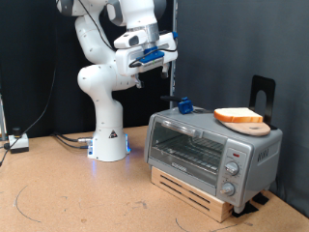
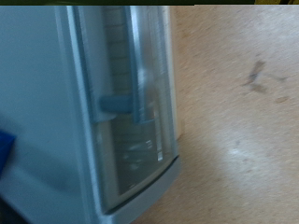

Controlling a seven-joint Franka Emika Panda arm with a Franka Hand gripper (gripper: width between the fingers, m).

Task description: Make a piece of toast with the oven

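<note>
Gripper (image 1: 170, 60) hangs above the oven (image 1: 212, 147), whose door is shut; toast (image 1: 238, 116) lies on top; claw is open

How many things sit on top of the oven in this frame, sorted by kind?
Piece of toast: 1
Round wooden board under it: 1
Small blue object: 1
Black upright stand: 1
Total: 4, all on the oven, whose door is closed. The gripper hangs above the blue object, touching nothing.
</note>
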